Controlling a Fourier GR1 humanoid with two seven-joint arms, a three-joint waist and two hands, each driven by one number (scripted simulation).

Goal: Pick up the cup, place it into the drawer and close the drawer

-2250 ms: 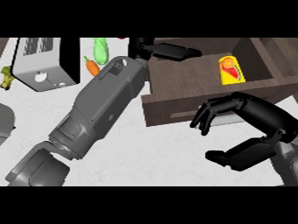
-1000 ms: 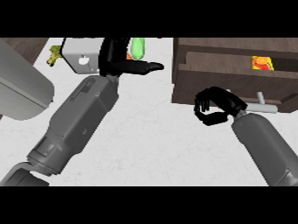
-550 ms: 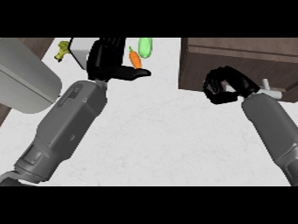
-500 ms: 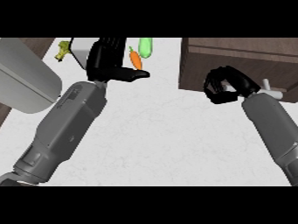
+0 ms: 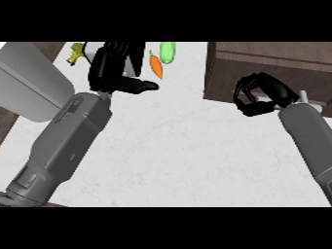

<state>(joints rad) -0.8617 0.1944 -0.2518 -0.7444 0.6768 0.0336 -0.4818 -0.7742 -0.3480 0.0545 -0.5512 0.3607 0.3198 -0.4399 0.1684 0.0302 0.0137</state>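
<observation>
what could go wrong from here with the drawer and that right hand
1. The right hand sits curled against the front of the dark wooden drawer, beside a pale handle; its fingers might snag on the handle as the hand comes away.
2. The cup cannot be seen now, so whether it lies properly inside the drawer cannot be checked.
3. The left hand hovers close to a carrot and a green item; a careless move could knock them.

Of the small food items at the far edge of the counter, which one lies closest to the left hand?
The orange carrot, just right of the left hand. The pale green item lies beyond it; the yellow-green one sits at the hand's other side.
</observation>
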